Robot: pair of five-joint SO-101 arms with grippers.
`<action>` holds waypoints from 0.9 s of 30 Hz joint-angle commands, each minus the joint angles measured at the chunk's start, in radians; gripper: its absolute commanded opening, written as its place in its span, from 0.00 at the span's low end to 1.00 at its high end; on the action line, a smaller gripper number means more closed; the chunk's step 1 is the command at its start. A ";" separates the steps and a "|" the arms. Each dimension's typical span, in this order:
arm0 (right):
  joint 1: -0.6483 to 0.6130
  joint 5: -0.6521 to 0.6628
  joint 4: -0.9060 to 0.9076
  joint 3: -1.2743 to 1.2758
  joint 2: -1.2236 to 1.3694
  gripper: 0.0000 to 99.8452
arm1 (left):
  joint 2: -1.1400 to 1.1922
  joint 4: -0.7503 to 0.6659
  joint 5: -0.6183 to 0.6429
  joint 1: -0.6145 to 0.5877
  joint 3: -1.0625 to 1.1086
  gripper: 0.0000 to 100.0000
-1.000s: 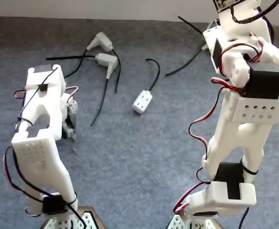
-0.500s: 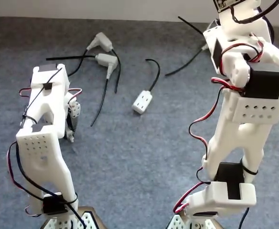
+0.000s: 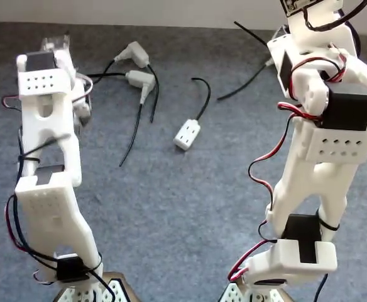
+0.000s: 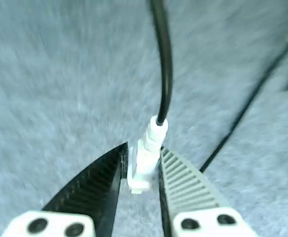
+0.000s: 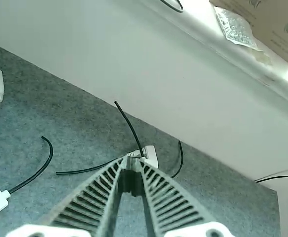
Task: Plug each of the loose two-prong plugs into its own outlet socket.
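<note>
Quickly: left pincer (image 4: 141, 150) was clamped on a white plug (image 4: 143, 160), pinched between the black finger (image 4: 92, 175) and the grey finger (image 4: 188, 182). The fingers stood only as far apart as the plug body is wide. The plug sat right at the fingertips, upright between them. Its black cord (image 4: 164, 64) ran straight out ahead of the pincer over the grey mat (image 4: 50, 89).

In the high view the left arm (image 3: 45, 126) stretched toward the far side of the mat. A loose plug (image 3: 133, 53) and a second loose plug (image 3: 139, 78) lay near its wrist end, on the side facing the other arm. The 2 were close together and apart from the pincer. The socket block (image 3: 187, 134) lay further that way, between the 2 arms and well apart from both pincers. Its short black lead (image 3: 207, 94) curled off behind it.

Right pincer (image 5: 132, 164) pointed toward the far wall (image 5: 109, 59), fingers drawn nearly together with just a thin dark gap. A third white plug (image 5: 150, 157) showed right at its tips, with a thin black wire (image 5: 126, 121) running off from it. Could not tell whether the tips had hold of that plug or it lay on the mat just beyond them.
</note>
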 commanded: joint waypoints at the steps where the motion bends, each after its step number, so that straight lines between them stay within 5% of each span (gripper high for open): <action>1: -0.008 0.014 0.004 -0.004 -0.044 0.01 | -0.163 0.008 -0.063 0.091 -0.142 0.01; 7: -0.008 0.014 0.004 -0.004 -0.044 0.01 | -0.309 0.005 -0.069 0.239 -0.232 0.01; 13: -0.008 0.014 0.004 -0.004 -0.044 0.01 | -0.415 0.003 0.123 0.315 -0.231 0.01; 17: -0.008 0.014 0.004 -0.004 -0.044 0.01 | -0.484 0.011 0.141 0.348 -0.226 0.01; 27: -0.039 0.014 0.004 -0.004 -0.044 0.01 | -0.983 -0.057 0.143 0.351 0.303 0.01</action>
